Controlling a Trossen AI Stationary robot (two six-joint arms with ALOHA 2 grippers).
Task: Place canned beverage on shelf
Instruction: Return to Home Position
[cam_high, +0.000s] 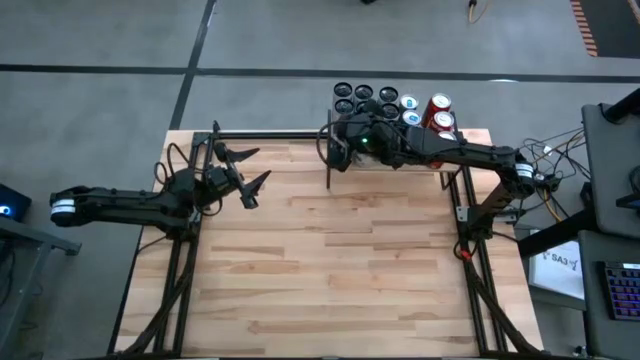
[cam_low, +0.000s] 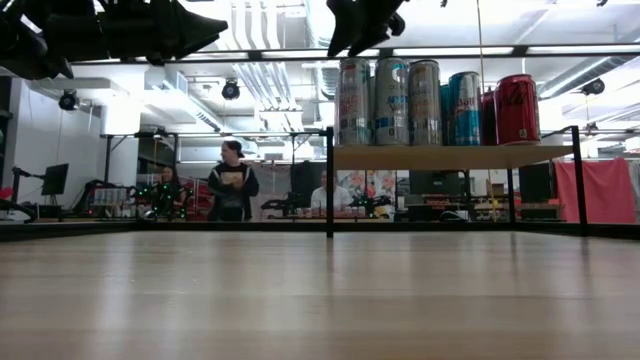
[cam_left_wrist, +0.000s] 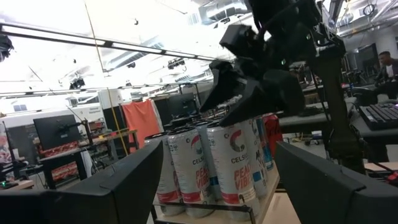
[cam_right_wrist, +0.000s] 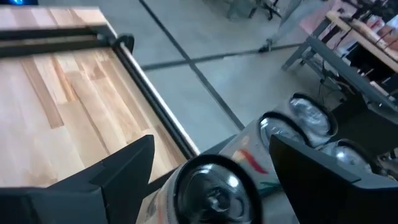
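Cans stand ranked on the shelf at the table's one o'clock. The right gripper hangs over them, jaws apart, empty; it should rise straight clear before swinging home. Left gripper, also spread, waits at ten o'clock.

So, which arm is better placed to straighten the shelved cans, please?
Right: the right claw, open, hangs just over the tall drink cans on the small light-wood shelf; the left claw is well away.
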